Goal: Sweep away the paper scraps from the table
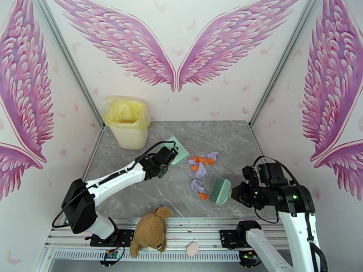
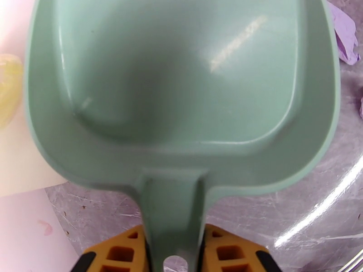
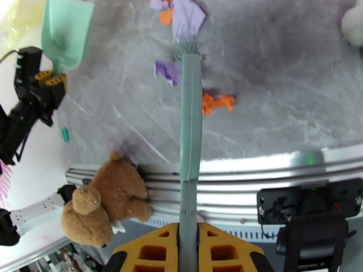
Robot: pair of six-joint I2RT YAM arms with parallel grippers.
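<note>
Several paper scraps [image 1: 200,170], plush bear [image 1: 151,231] on front rail [image 1: 199,223], bin [image 1: 129,128] far-left

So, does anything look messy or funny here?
Yes. Orange and purple paper scraps lie scattered on the table, and a brown teddy bear is flopped on the metal rail at its near edge.

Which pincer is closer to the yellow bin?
Left. The left pincer, with the dustpan, is a short way right of the bin; the right pincer, with the brush, is far across the table.
</note>
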